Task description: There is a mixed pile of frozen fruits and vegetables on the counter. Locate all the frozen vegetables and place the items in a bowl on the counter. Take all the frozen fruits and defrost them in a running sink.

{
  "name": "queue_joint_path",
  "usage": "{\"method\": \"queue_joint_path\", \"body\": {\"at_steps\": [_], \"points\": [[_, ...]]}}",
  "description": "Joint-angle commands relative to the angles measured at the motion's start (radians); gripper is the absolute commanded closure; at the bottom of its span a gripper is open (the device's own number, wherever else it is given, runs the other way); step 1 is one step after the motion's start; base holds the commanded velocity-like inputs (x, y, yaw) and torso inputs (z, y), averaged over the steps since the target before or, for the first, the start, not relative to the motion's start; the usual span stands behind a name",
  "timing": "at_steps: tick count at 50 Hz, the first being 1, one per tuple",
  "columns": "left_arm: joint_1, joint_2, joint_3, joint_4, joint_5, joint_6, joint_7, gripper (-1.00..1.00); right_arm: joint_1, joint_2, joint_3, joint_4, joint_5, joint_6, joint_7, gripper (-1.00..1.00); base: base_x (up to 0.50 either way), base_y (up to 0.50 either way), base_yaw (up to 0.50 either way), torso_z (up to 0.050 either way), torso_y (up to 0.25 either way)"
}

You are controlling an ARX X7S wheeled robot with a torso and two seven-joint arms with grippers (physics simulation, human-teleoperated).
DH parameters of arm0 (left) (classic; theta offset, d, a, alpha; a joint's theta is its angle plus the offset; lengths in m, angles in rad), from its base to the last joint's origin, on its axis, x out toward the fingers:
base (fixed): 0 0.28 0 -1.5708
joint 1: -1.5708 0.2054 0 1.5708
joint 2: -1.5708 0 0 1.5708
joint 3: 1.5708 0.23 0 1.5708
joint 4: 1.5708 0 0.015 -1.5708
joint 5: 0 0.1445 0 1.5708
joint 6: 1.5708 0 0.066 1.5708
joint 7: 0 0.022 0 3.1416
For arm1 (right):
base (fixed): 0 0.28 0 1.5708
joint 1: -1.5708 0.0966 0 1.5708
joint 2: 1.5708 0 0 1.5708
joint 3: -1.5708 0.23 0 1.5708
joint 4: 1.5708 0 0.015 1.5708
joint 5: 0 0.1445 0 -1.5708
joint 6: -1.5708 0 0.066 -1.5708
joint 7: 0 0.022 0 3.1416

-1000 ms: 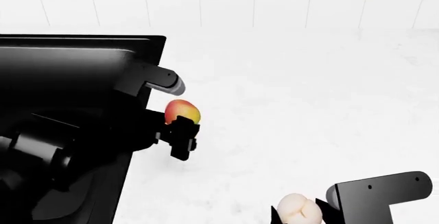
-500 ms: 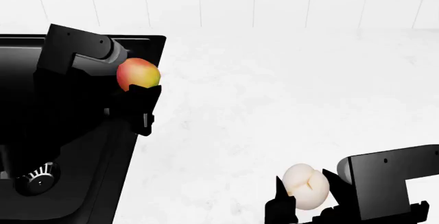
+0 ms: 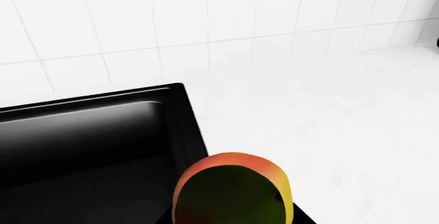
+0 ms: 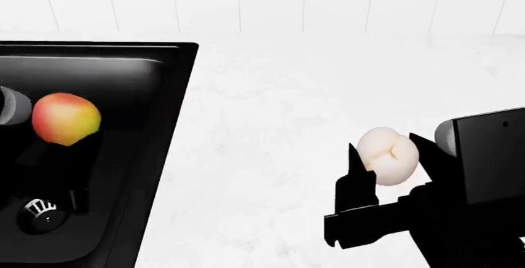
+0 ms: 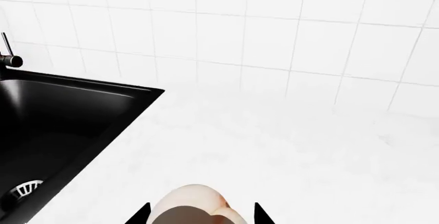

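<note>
Over sink [image 4: 123,96]: mango [image 4: 66,118] between fingers [image 4: 78,176].

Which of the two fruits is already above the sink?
The red-and-yellow fruit, held by the left gripper over the black sink. The pale cream fruit in the right gripper is over the white counter.

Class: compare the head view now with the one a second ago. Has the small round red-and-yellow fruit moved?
Yes. The small round red-and-yellow fruit, held in the left claw, has moved left from beside the matte black sink's right rim to over the basin.
</note>
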Motion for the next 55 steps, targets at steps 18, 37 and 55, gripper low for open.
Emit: {"method": "queue_joint_path", "body": {"at_steps": [18, 37, 55], "points": [[-0.007, -0.148, -0.033, 0.16, -0.106, 0.03, -0.111, 1.0, 0.049, 0.03, 0.03, -0.034, 0.028, 0.028, -0.026, 1.0, -0.04, 0.2, 0.0, 0.0, 0.001], [0.022, -0.162, -0.033, 0.178, -0.098, 0.049, -0.114, 1.0, -0.018, 0.073, 0.027, -0.076, 0.024, -0.031, -0.025, 1.0, -0.01, 0.37, 0.0, 0.0, 0.0], [0.041, -0.171, -0.036, 0.181, -0.092, 0.064, -0.11, 1.0, -0.025, 0.072, 0.031, -0.081, 0.02, -0.036, -0.026, 1.0, 0.0, 0.5, 0.0, 0.001, 0.0]]}}
